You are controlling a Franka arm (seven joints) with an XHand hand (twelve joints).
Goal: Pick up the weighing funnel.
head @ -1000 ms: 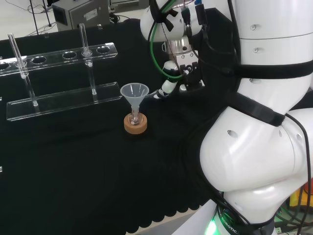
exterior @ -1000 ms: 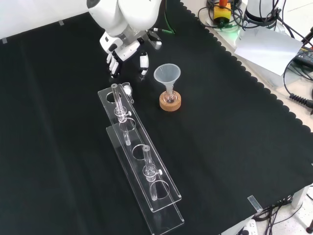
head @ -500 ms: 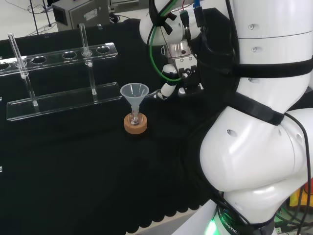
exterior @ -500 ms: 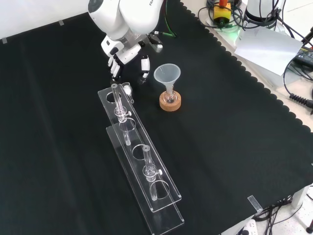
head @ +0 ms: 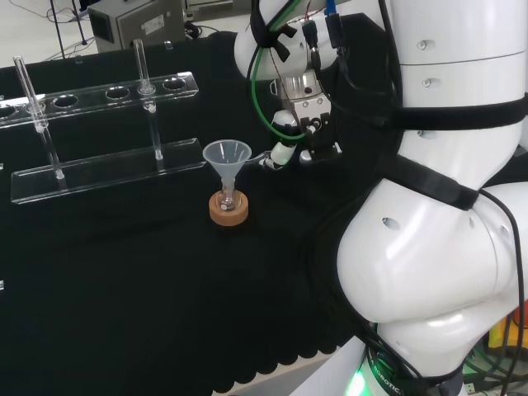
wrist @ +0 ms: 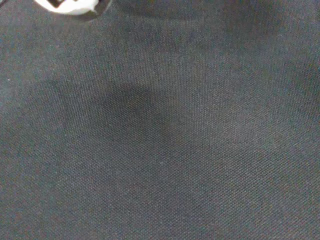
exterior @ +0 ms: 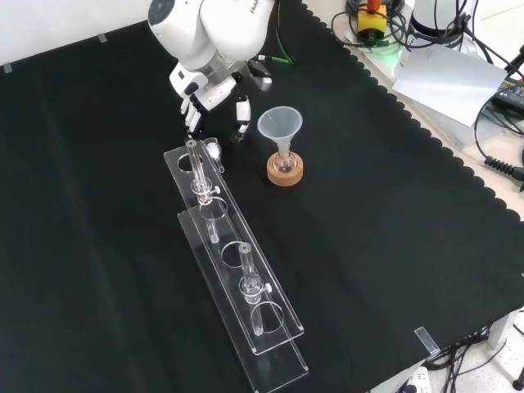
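Observation:
The weighing funnel [exterior: 213, 150], a small clear piece, lies on the black cloth beside the near end of the clear rack; in the head view it shows as a faint clear stem [head: 258, 156] just right of the big funnel. My hand [exterior: 214, 97] hangs just above and behind it in the front view, fingers [exterior: 191, 115] and thumb pointing down at the cloth with a gap between them and nothing held. In the head view the hand [head: 304, 115] is right of the piece. The wrist view shows black cloth and a blurred white bit of the hand [wrist: 66, 4].
The big funnel [exterior: 280, 125] stands in a small flask on a cork ring [exterior: 285, 172], right of the hand in the front view. A long clear tube rack [exterior: 233, 270] with two upright test tubes runs toward the front edge.
The hand has shifted slightly toward the rack end and the weighing funnel, and its wrist has turned a little. The glassware has not moved.

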